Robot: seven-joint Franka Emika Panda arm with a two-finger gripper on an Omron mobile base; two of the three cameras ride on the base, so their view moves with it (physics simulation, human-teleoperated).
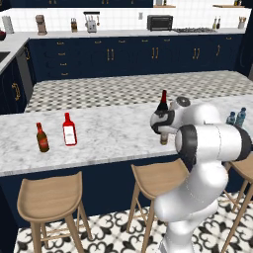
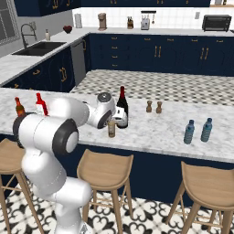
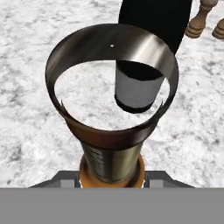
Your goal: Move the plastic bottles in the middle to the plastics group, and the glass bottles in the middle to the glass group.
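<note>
Gripper clenched on glass of brown drink, mid-worktop | rigid, light, slick glass: grip body low, probably | wine bottle just beyond at 1 o'clock, top-heavy, fragile | glass group far at 9 o'clock

Upper right of the left base view: black toaster oven on the rear counter. Lower left: round wooden stool. Centre-right of the right base view: two small wooden pepper mills, near each other, on white marble counter.
</note>
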